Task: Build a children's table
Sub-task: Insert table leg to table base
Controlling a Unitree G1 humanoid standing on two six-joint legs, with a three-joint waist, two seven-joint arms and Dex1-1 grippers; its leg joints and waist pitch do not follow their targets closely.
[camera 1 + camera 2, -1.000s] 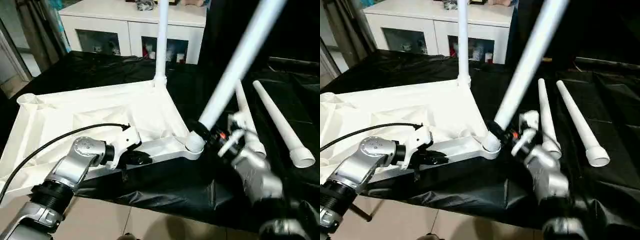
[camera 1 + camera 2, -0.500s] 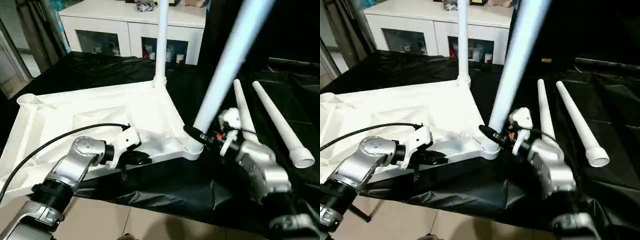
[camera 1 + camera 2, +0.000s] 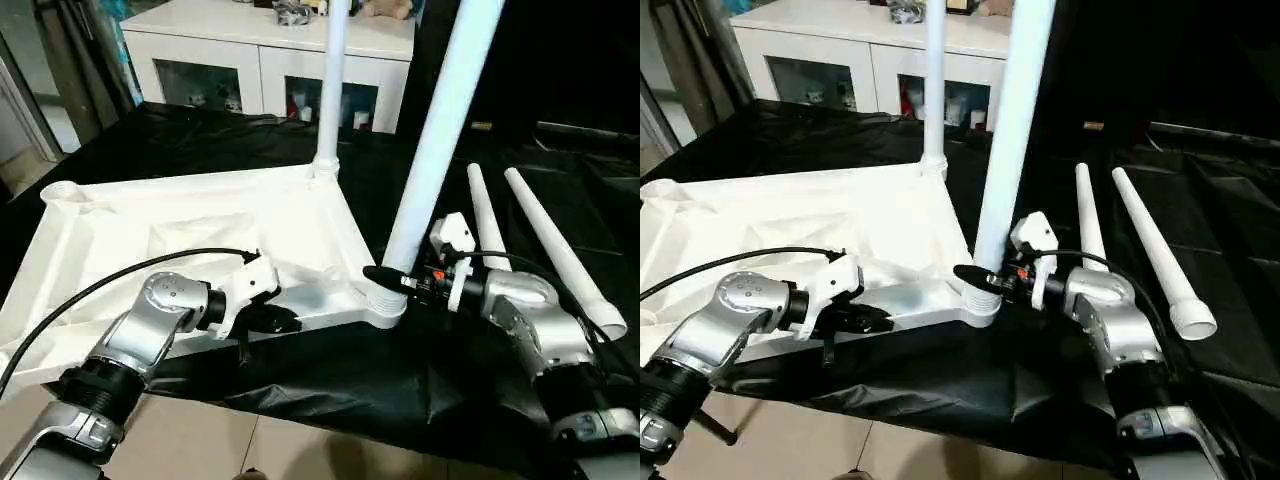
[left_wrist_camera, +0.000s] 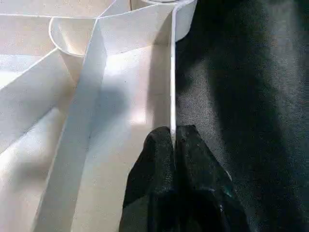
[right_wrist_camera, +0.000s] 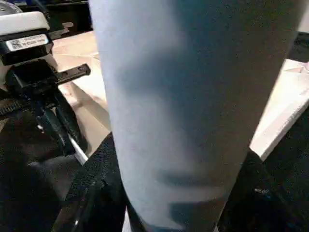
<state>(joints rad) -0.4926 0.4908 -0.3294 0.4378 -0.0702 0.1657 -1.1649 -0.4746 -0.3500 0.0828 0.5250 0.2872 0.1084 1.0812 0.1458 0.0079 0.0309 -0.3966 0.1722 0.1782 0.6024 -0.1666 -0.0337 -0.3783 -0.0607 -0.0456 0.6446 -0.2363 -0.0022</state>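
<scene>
At lower centre, right end effector is clasping a leg; left end effector is pinching the tabletop rim.

Even indoor light; tabletop near overexposed, black cloth swallows detail. Right wrist view: leg close, soft-focus, bluish shadow.

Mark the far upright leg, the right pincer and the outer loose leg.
far upright leg (image 3: 331, 90), left eye view, mid shaft
right pincer (image 3: 390, 279), left eye view, fingertips at near leg's base
outer loose leg (image 3: 560, 250), left eye view, mid shaft
</scene>
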